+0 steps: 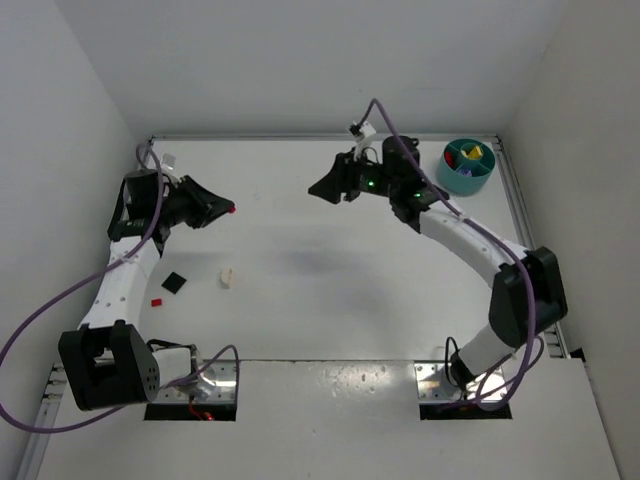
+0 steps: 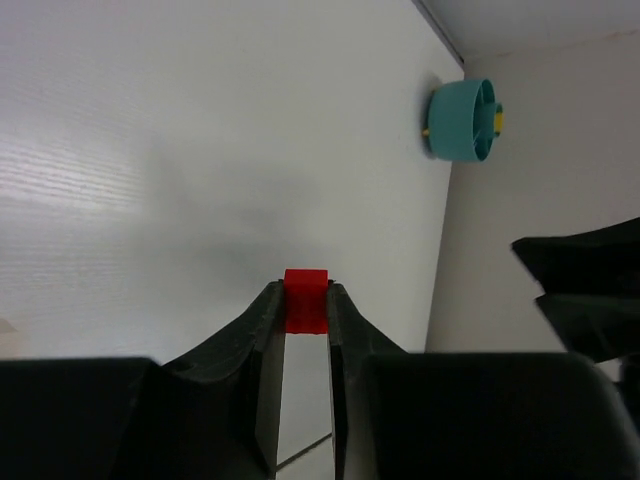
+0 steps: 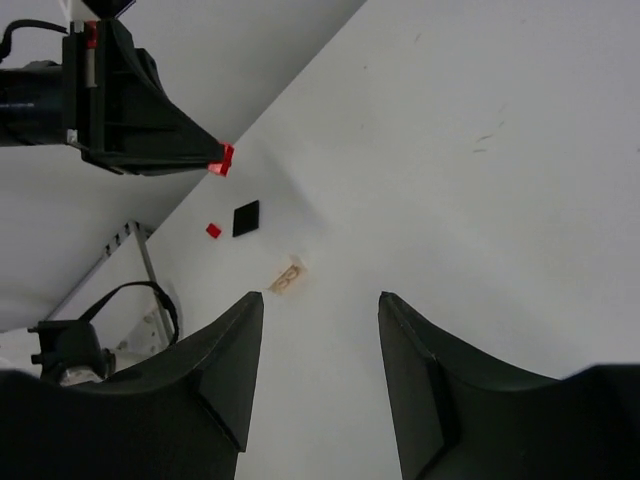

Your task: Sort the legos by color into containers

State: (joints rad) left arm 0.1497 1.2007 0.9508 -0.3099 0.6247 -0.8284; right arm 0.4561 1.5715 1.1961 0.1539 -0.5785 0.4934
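Observation:
My left gripper is shut on a red lego, held above the table at the left; the brick also shows in the top view and the right wrist view. My right gripper is open and empty, raised over the table's far middle. The teal dish stands at the far right corner with yellow, red and other bricks inside; it also shows in the left wrist view. On the table lie a flat tan patch, a second red lego and a black flat piece.
White walls enclose the table on three sides. Purple cables run along both arms. The table's near edge has two cut-outs at the arm bases.

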